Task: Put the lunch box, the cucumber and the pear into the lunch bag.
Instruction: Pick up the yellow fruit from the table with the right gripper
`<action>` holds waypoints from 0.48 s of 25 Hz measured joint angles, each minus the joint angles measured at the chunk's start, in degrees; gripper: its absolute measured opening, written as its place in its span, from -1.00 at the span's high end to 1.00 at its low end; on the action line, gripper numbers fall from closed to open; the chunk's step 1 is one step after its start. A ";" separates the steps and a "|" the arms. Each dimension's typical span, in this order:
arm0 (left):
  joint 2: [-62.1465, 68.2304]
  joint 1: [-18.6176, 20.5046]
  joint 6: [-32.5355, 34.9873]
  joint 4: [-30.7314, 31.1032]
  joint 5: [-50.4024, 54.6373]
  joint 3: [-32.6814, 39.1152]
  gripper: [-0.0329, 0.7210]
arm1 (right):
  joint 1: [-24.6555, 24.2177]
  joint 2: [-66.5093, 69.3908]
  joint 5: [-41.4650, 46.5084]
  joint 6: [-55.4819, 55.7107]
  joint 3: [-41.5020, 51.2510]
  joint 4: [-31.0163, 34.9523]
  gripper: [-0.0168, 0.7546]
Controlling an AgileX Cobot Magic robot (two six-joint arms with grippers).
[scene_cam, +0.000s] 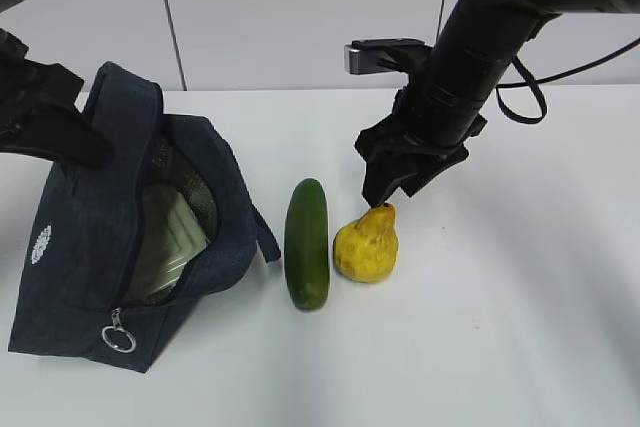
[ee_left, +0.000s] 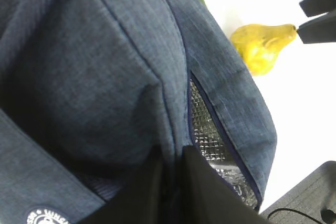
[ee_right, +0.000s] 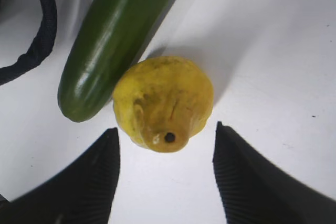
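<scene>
The navy lunch bag [scene_cam: 90, 247] stands open at the left, with the sage-lidded lunch box [scene_cam: 172, 237] inside it. My left gripper [ee_left: 172, 156] is shut on the bag's upper fabric edge and holds it up; its silver lining [ee_left: 210, 140] shows. The cucumber [scene_cam: 306, 242] lies on the table right of the bag, and the yellow pear [scene_cam: 367, 244] sits against it. My right gripper [scene_cam: 385, 192] is open just above the pear's neck. In the right wrist view the pear [ee_right: 164, 103] sits just ahead of the open right gripper [ee_right: 167, 132], beside the cucumber [ee_right: 113, 40].
The bag's metal ring pull [scene_cam: 118, 337] hangs at its front corner. Its loop handle [ee_right: 39, 30] lies on the white table [scene_cam: 520, 327] left of the cucumber. A wall stands behind the table.
</scene>
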 joint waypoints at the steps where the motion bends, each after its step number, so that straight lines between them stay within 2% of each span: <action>1: 0.00 0.00 0.00 0.00 0.00 0.00 0.87 | 0.00 0.00 -0.01 0.00 0.00 0.11 -0.20; 12: 0.00 0.00 -0.18 0.00 -0.05 0.00 0.87 | 0.59 3.73 0.16 -0.45 -0.12 2.00 -0.16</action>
